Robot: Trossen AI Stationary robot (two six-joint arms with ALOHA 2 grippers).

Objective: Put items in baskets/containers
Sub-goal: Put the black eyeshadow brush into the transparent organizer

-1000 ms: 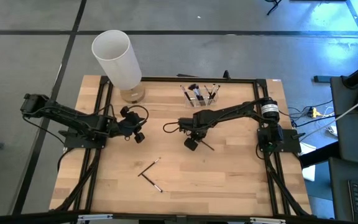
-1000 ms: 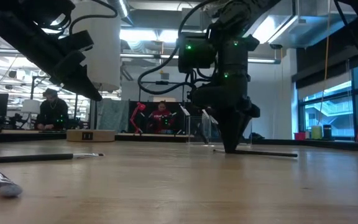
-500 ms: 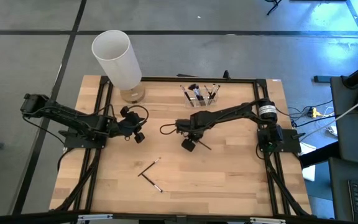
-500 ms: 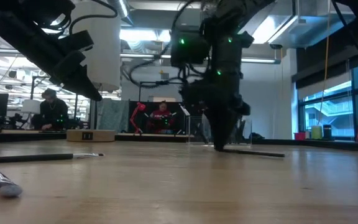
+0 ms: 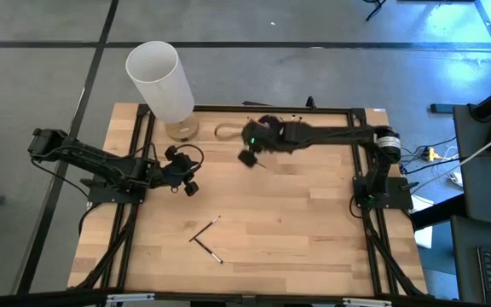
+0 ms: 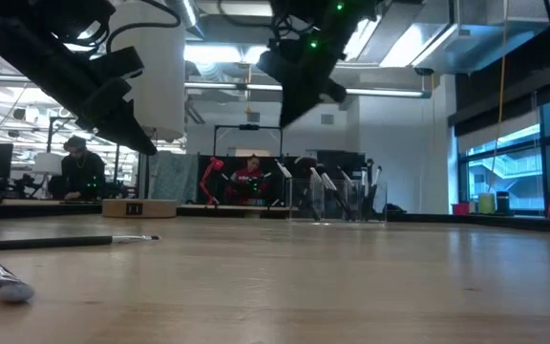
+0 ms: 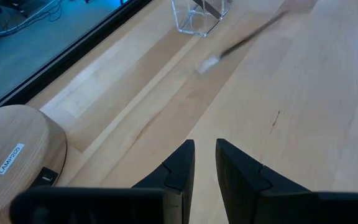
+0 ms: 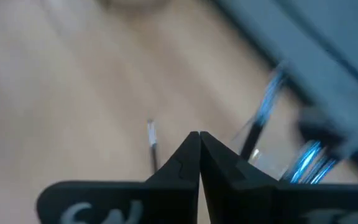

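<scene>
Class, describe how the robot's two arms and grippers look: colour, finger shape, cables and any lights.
Both arms are black and jointed. The left gripper has two dark, wedge-shaped fingers tapering to blunt tips; a looped black cable hangs at its wrist. The right gripper has the same dark tapered fingers, a green light glowing on its wrist, and a silver band at the arm's shoulder end.

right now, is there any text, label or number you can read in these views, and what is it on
"LAMP202": that is roughly how it reads, the last characters uncertain, on a small white sticker on the round wooden base beside the left gripper.
A small dark label on the flat tan box in the room behind the table is too small to read.
Pale markings on the right gripper body are too blurred to read.
Nothing else legible.
</scene>
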